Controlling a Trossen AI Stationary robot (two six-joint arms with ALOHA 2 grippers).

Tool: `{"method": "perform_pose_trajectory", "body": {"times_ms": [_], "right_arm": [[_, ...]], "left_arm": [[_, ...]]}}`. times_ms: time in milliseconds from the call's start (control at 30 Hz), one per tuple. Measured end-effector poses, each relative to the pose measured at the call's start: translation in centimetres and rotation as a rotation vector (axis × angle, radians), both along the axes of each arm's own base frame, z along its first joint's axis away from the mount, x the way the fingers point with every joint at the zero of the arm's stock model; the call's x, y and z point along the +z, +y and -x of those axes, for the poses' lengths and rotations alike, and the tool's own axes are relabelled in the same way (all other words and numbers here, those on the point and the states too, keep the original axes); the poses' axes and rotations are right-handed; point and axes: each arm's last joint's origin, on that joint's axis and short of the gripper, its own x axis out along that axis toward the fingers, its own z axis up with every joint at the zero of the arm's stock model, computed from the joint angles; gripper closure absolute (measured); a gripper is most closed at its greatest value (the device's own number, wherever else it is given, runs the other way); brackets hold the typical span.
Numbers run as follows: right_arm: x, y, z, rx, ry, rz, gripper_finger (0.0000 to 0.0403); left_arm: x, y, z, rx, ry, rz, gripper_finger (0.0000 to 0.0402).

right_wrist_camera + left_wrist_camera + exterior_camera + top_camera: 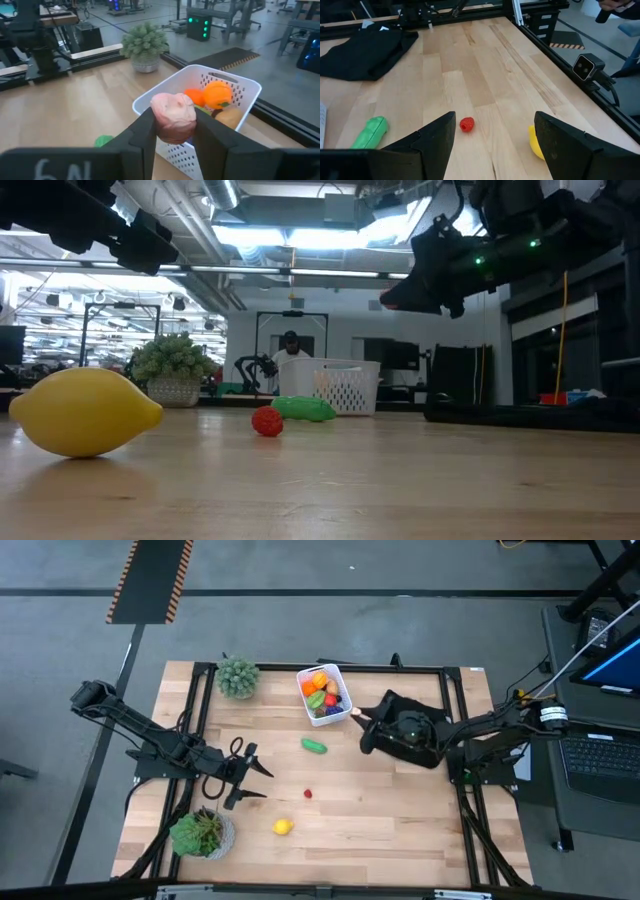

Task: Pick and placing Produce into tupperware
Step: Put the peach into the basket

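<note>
**Pink produce held at the tub's edge**

Wooden surface [400,820] carries everything. Right gripper [172,131] is clamped on a pink piece of produce [173,116], raised just beside the white tupperware [244,85], which contains orange and other pieces. Left gripper [492,137] hovers with fingers spread, holding nothing, short of a small red berry [466,124]. A green vegetable [314,746] and a yellow lemon [283,827] lie apart on the boards.

Pale wood table [400,820], perforated plastic tupperware [240,90], seemingly cloth black fabric [365,52]
</note>
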Motion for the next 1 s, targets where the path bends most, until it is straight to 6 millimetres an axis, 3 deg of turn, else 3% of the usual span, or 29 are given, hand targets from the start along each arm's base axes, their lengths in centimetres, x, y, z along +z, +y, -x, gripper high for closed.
{"method": "perform_pose_trajectory", "body": {"times_ms": [267, 700, 1000], "right_arm": [[0.2, -1.5, -0.9, 0.031, 0.008, -0.02, 0.029], [-0.3, -6.2, -7.5, 0.006, 0.085, 0.02, 0.029], [2.1, -9.7, -10.3, 0.093, 0.311, -0.047, 0.029]], "left_arm": [[0.0, 0.0, 0.0, -0.01, -0.006, -0.023, 0.0139], [0.0, 0.0, 0.0, -0.011, -0.006, -0.023, 0.0139], [0.0, 0.0, 0.0, -0.013, -0.006, -0.029, 0.0139]]}}
